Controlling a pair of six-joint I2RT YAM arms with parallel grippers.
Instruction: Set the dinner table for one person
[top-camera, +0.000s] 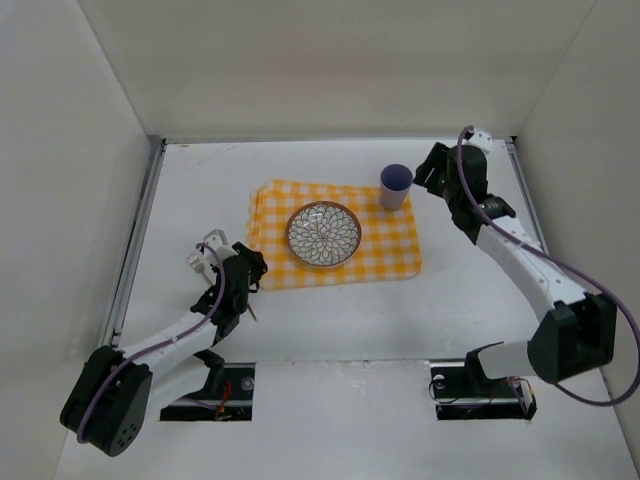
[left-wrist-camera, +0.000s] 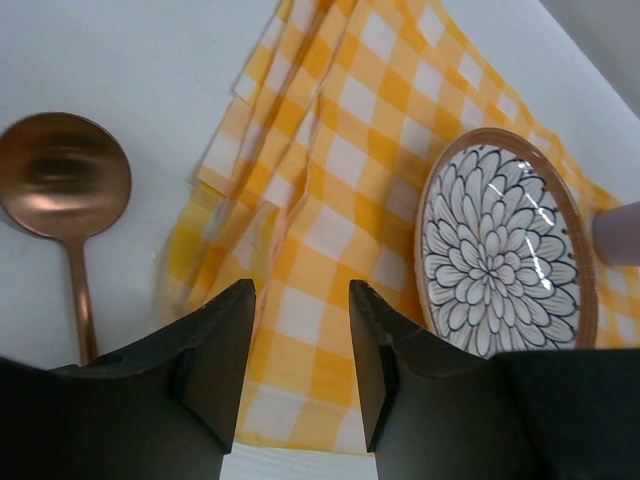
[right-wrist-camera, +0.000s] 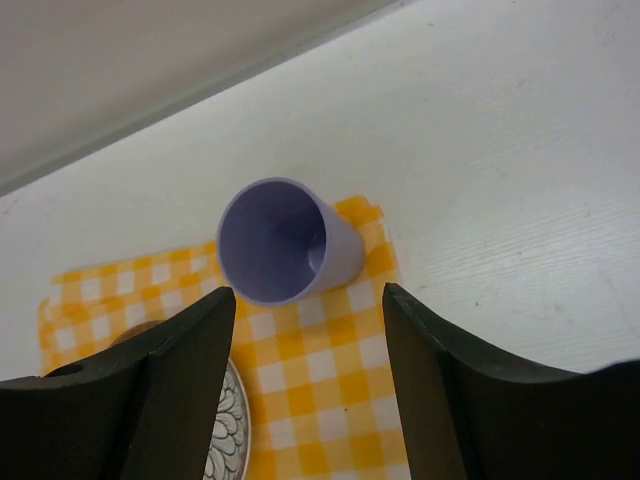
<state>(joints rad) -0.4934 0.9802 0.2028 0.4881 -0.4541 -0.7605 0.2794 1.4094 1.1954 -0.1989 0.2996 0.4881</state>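
Yellow checked mat (top-camera: 390, 250) sits on my white counter (top-camera: 330, 330), plate (top-camera: 324, 235) at its centre, purple cup (top-camera: 395, 186) on its far right corner, copper spoon (left-wrist-camera: 65, 185) just off its left edge. Both jaws gape empty. Nearly done, I reckon.

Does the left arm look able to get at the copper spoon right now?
Probably yes: the spoon lies uncovered on the table just beside the open left fingers, with nothing between them.

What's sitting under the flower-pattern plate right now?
The plate rests on the yellow checked mat, which lies on the white table. What is directly beneath the plate is the mat.
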